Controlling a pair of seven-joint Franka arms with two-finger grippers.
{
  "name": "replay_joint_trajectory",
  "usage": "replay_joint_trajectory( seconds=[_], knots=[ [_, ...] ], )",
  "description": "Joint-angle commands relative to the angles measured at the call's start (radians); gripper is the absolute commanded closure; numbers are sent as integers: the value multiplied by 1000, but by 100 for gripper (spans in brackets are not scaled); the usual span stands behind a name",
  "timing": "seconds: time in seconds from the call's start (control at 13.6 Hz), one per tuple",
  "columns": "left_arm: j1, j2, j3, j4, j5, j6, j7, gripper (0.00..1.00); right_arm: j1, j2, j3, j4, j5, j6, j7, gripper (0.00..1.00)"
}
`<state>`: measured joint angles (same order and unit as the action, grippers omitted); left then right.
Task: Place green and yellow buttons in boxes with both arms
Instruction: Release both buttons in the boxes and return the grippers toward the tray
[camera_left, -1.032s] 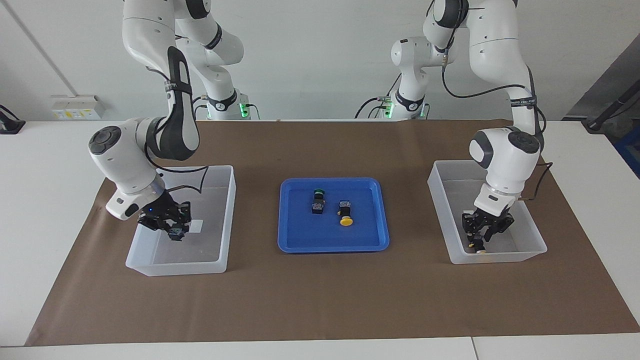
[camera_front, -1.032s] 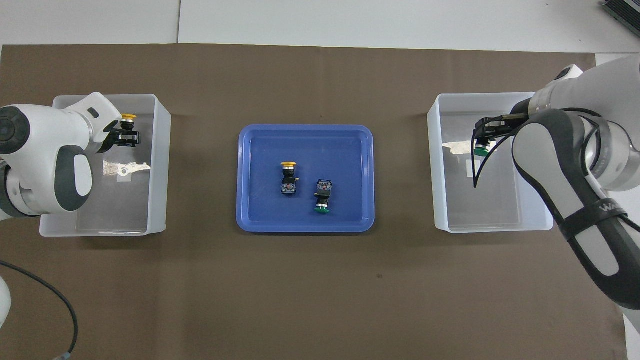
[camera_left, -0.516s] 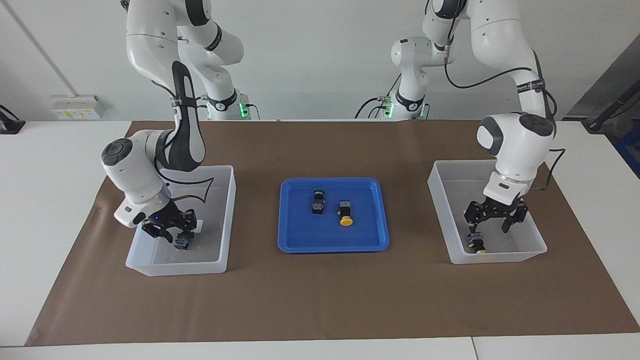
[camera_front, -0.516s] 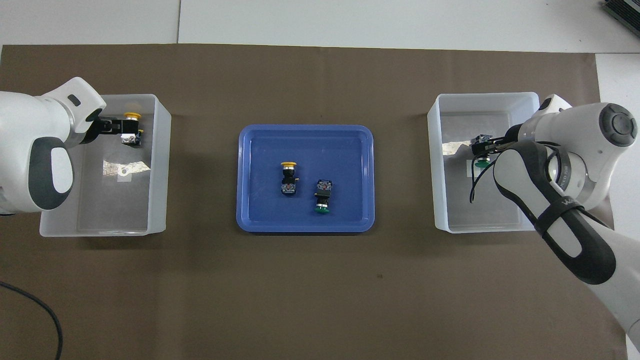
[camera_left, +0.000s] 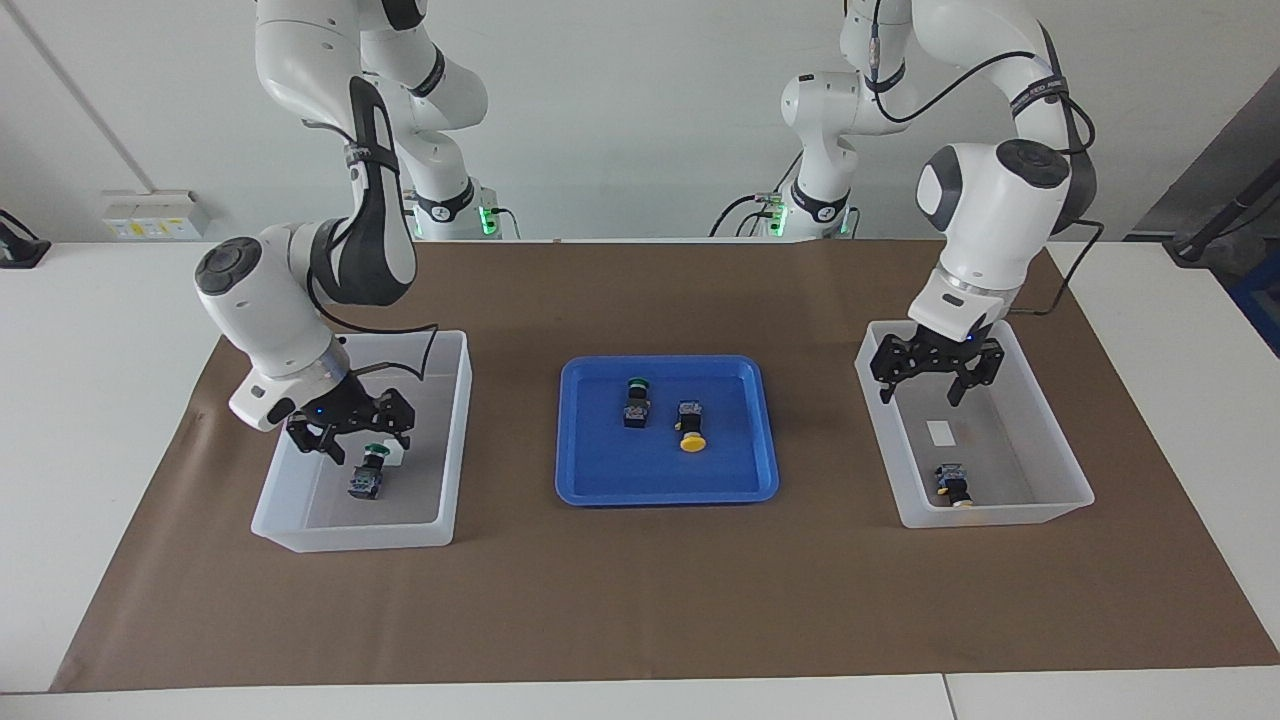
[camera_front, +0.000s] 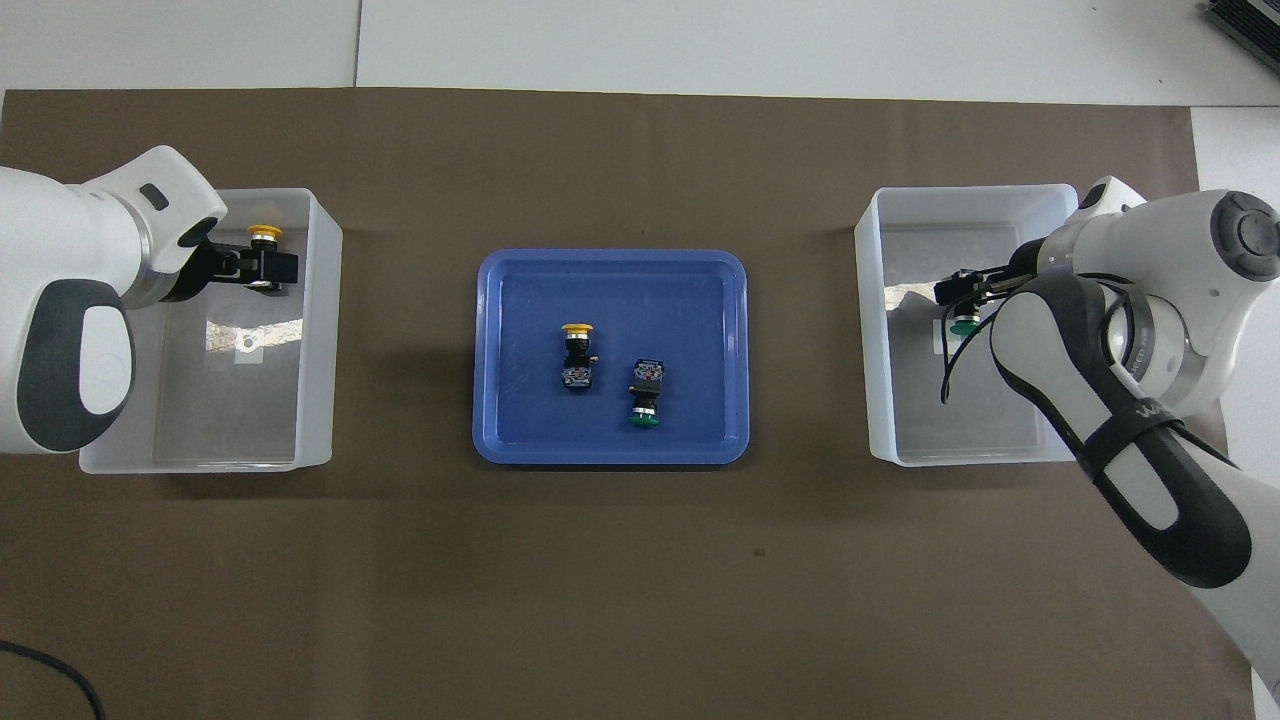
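Landmark: blue tray (camera_left: 600, 490) in the middle of the brown mat; every place below is given from it.
Bin at the left arm's end (camera_left: 1040, 505): translucent, beside the tray; one yellow-capped button (camera_left: 953, 485) lies on its floor in the part farthest from the robots.
Bin at the right arm's end (camera_left: 300, 530): translucent, beside the tray at its other end; one green-capped button (camera_left: 365, 472) lies on its floor next to a white sticker.
On the tray: a green-capped button (camera_left: 636, 399) and a yellow-capped button (camera_left: 689, 425) lie side by side, close but apart.
Left gripper (camera_left: 936, 375): up in the air over its bin, jaws spread wide, holding nothing.
Right gripper (camera_left: 352, 428): low over its bin just above the green-capped button there, jaws spread wide, nothing in them.
Progress: judged half done, with one button in each bin and two left on the tray.
Step in hand: clear the bins and go to the tray for the second pair.
How to do it well: lift each gripper above the tall bin wall before swinging toward the tray. Keep the jaws wide. Take the yellow with the left arm and the green with the right, to match the bins. Close across each black body, not the round cap. Stagger the two descents, as the buttons lie close.
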<state>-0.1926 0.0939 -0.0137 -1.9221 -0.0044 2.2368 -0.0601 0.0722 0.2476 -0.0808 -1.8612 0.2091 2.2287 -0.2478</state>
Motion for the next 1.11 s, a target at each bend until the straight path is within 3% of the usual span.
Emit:
replay_joint_trajectory(
  seconds=[0.0,0.44,0.66,0.81,1.03],
  knots=[
    [-94,-26,12,-55,12,3,-66,0,7,-54,9,17,-19,-85,90,0],
    [-251,-8,9,-94,11,93,-217,0,109,-116,12,25,-42,-161,300,0],
    [-326,81,11,-94,11,160,-326,0,191,-122,13,22,-42,-162,430,0],
    [-344,108,11,-94,11,208,-368,0,234,-123,15,13,-42,-161,450,0],
    [-392,209,11,-86,11,297,-435,0,277,-114,15,8,-42,-152,473,0]
  ],
)
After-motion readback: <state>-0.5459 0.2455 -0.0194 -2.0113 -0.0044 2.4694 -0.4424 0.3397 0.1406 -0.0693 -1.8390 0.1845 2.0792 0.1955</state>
